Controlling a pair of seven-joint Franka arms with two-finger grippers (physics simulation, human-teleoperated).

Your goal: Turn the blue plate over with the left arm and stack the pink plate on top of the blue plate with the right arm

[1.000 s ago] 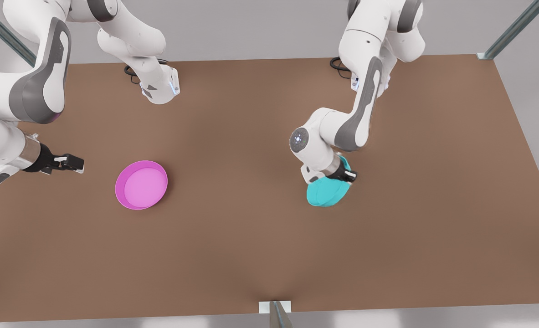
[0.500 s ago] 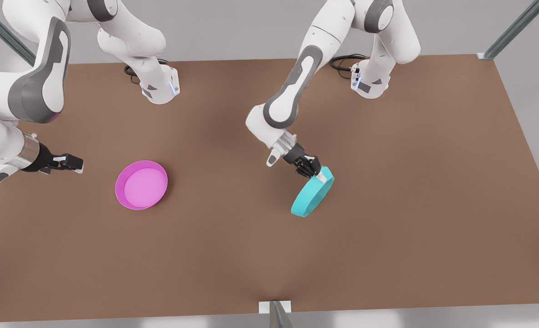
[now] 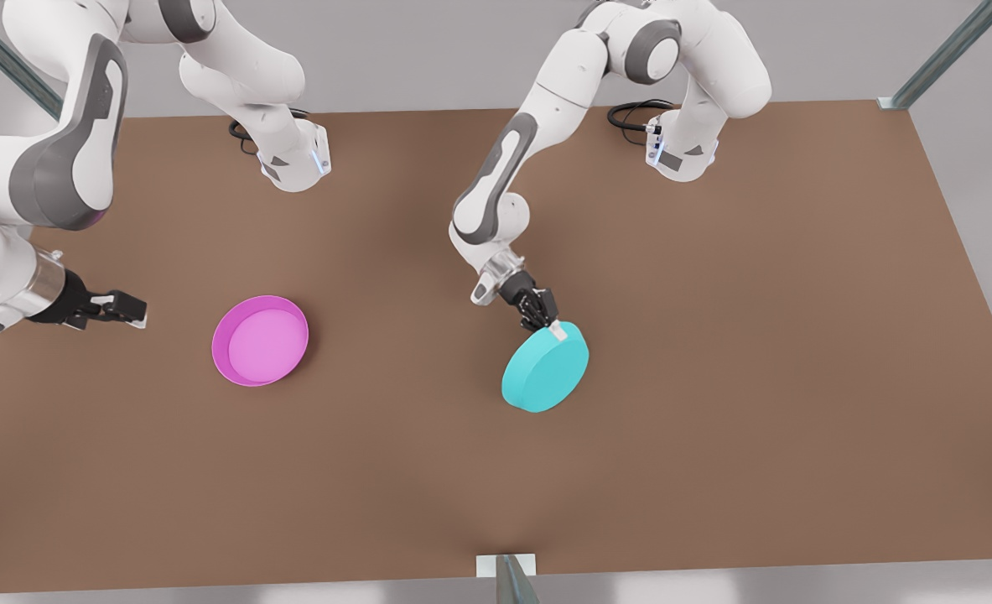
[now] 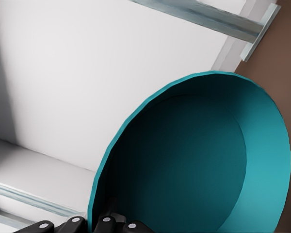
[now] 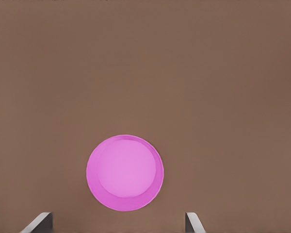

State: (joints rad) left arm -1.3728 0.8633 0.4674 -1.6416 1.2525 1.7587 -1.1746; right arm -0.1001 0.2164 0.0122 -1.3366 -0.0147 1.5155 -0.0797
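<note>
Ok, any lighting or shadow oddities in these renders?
Front view: even light, a soft shadow beside the pink plate and under the blue plate. Left wrist view: the blue plate's inside is dark, shaded teal, its rim lit. Right wrist view: flat light, no glare on the table.

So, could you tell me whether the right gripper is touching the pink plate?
Apart. In the front view bare table lies between the right gripper and the pink plate; the right wrist view shows its open fingertips short of the plate.
</note>
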